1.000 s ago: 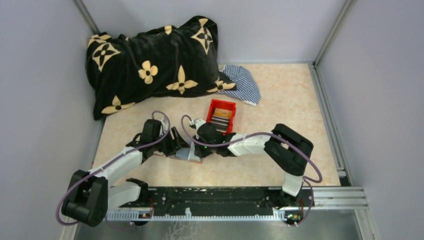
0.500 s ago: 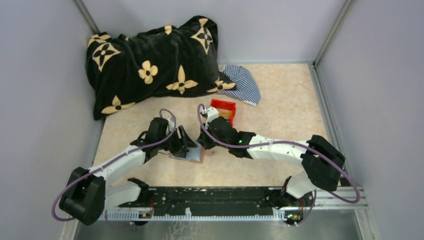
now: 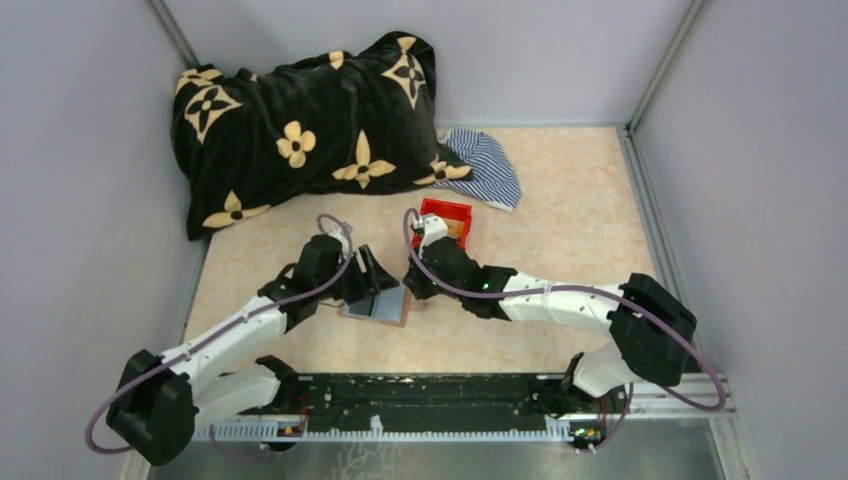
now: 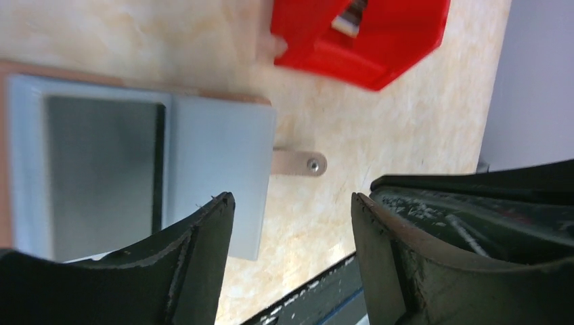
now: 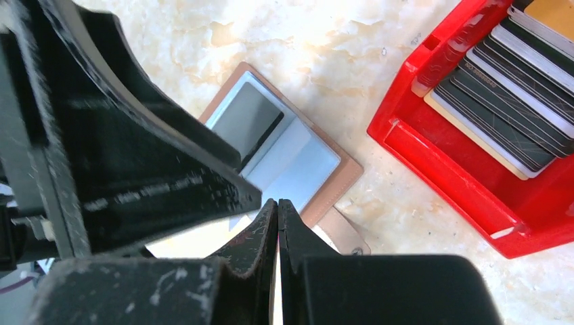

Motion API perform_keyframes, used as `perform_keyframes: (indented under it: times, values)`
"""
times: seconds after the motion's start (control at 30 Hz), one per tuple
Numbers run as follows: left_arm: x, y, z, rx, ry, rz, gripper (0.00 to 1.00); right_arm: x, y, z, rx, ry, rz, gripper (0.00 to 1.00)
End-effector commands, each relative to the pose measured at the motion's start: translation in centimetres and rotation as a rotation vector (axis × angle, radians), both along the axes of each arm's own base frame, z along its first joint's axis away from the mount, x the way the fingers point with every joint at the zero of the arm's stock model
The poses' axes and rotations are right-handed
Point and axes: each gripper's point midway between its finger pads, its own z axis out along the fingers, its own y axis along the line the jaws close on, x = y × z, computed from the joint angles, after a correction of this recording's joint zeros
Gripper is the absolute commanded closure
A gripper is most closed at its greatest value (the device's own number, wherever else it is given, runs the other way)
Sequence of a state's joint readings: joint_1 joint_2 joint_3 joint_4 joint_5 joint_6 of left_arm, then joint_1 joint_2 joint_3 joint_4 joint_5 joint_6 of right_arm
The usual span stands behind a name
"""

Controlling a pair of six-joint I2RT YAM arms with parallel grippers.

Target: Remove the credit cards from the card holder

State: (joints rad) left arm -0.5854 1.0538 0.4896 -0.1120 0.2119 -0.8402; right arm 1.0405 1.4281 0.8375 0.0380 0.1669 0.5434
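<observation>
The card holder [image 3: 380, 305] lay opened flat near the middle of the table [image 3: 560, 200], its grey-blue inner panels facing up inside a brown border. In the left wrist view one dark grey card [image 4: 101, 169] sat in the pocket on the 9 o'clock side of the holder, and the panel beside it showed no card. A small brown strap [image 4: 298, 162] with a metal snap stuck out from the holder's edge at 3 o'clock. The left gripper [image 3: 380, 285] hung just above the holder with its claw spread wide and nothing between the two fingers. One finger [image 4: 203, 250] stood over the near edge of the blue panel, the other over bare table. The right gripper [image 3: 414, 290] came in from the 3 o'clock side, just beside the left one. Its claw was pressed together, and in its own wrist view the tips met above the holder's near corner; whether a thin card was pinched between them I cannot tell. The red bin [image 3: 462, 212] stood at about 1 o'clock from the holder, near but apart from it. Inside it several credit cards [image 5: 514, 95] rested in an overlapping row — grey, dark and one orange-tan. Far back on the table, at 11 o'clock, a black blanket [image 3: 300, 110] with cream flower shapes lay in a heap. A striped cloth [image 3: 485, 165] lay at its right edge, at 12 o'clock from the bin.
</observation>
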Motion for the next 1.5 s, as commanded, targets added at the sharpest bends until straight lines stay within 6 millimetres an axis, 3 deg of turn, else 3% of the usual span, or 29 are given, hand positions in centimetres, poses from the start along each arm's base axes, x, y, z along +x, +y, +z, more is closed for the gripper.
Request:
perform_keyframes:
  times: [0.0, 0.23, 0.47, 0.6, 0.8, 1.0, 1.07, 1.2, 1.47]
  values:
    - [3.0, 4.2, 1.1, 0.145, -0.056, 0.170, 0.29, 0.6, 1.4, 2.7, 0.132, -0.024, -0.014, 0.97]
    - [5.6, 8.1, -1.8, 0.195, 0.003, 0.267, 0.27, -0.9, 3.6, 2.4, 0.141, -0.001, 0.060, 0.98]
    - [6.6, 6.1, -2.7, 0.125, 0.042, 0.227, 0.29, -2.2, 7.4, 2.2, 0.136, 0.019, 0.183, 0.99]
    - [6.8, 7.2, -3.6, 0.179, 0.035, 0.255, 0.29, -1.8, 10.0, 2.9, 0.163, 0.016, 0.231, 0.99]
    - [5.8, 7.3, -5.1, 0.187, 0.088, 0.248, 0.29, -1.5, 12.2, 0.2, 0.139, 0.064, 0.259, 1.00]
    - [5.2, 6.0, -6.4, 0.159, 0.133, 0.176, 0.30, -2.2, 11.4, -3.8, 0.101, 0.149, 0.227, 1.00]
    - [4.9, 5.4, -6.7, 0.140, 0.154, 0.151, 0.30, -2.1, 10.8, -4.2, 0.083, 0.151, 0.209, 1.00]
    - [4.6, 4.4, -6.3, 0.127, 0.149, 0.124, 0.30, -1.8, 9.8, -3.6, 0.080, 0.133, 0.179, 1.00]
    - [5.1, 4.7, -3.9, 0.138, 0.095, 0.137, 0.30, -0.9, 7.4, -3.2, 0.051, 0.113, 0.110, 1.00]
